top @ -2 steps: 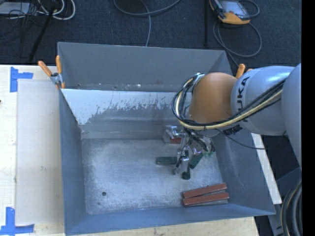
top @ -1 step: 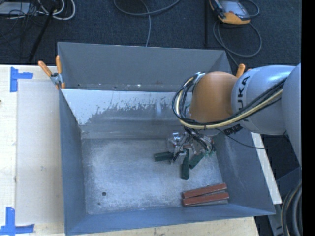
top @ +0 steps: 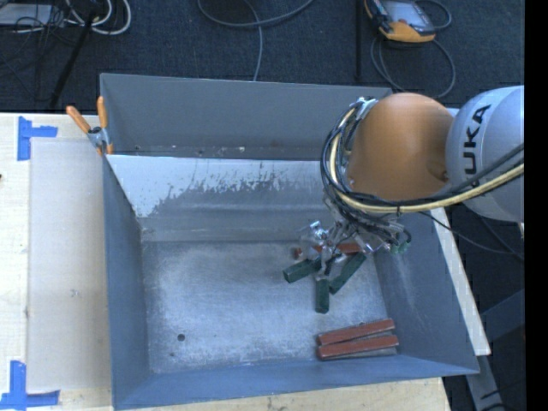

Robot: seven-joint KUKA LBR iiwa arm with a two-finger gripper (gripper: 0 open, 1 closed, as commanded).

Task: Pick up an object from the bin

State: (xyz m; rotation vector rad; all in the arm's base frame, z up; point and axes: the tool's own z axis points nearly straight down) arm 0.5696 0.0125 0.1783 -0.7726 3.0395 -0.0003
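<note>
Hovering over reddish-brown sticks (top: 322,294) right of the bin's (top: 197,302) middle, the gripper (top: 332,248) cannot be judged clenched or released. They look light and stiff; pinch one across its width.

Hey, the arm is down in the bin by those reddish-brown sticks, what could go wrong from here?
The pincer sits over reddish-brown sticks, so it may lift two at once, or drag one and drop it. The sticks lie close to the bin's right wall, so the arm could brush that wall.
</note>
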